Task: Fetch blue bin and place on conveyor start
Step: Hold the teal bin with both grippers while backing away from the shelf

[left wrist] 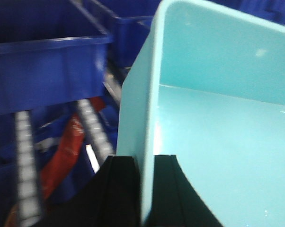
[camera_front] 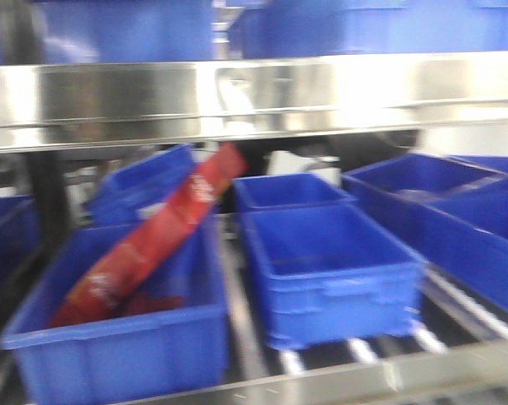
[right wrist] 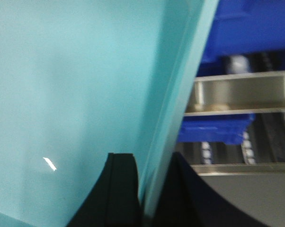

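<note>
Jaws pinching: left gripper and right gripper each clamp one wall of blue bin, one only; its body runs to 2 o'clock from left, 10 o'clock from right; long axis unclear. Unseen: conveyor start. Count of dark-blue bins: at least six. Count of red packet: one.

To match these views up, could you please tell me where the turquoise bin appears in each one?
Front: not in it.
Left wrist: the turquoise bin fills the right side, its wall pinched by the left gripper at bottom centre.
Right wrist: it fills the left side, wall pinched by the right gripper at bottom centre.
Shared landmark: the dark blue bins, seen in all three.
</note>
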Controlling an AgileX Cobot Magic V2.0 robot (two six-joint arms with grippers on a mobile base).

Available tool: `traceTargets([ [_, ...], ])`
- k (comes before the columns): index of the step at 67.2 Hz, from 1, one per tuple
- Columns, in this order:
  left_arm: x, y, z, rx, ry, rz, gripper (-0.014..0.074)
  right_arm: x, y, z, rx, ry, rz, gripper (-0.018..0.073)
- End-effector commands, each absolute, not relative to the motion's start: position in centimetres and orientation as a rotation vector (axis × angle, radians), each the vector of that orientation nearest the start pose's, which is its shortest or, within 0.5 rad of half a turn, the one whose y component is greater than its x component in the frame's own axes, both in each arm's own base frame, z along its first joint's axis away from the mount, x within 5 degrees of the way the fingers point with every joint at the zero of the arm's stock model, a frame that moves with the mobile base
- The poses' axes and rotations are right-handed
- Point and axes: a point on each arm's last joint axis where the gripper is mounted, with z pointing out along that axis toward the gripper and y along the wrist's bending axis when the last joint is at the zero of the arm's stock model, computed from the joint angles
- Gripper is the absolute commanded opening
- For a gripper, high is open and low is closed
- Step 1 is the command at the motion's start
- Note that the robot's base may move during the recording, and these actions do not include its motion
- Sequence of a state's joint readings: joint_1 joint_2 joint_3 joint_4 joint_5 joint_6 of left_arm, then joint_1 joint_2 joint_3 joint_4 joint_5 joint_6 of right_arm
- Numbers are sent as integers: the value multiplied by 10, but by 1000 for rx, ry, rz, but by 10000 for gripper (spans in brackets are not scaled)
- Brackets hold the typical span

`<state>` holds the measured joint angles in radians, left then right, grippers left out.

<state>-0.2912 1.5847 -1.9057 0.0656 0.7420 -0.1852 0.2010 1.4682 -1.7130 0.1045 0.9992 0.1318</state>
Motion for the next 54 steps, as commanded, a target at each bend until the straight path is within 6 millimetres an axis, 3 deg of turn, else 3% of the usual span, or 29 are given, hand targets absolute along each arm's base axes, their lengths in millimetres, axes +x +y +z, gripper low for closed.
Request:
traceTargets([
  [1,334,-95,509,98,1806,-276,-111,301,65,460,-85,2223,261,-153],
  [54,334,-95,509,98,1806,-276,-111,301,65,460,-85,2223,261,-153],
])
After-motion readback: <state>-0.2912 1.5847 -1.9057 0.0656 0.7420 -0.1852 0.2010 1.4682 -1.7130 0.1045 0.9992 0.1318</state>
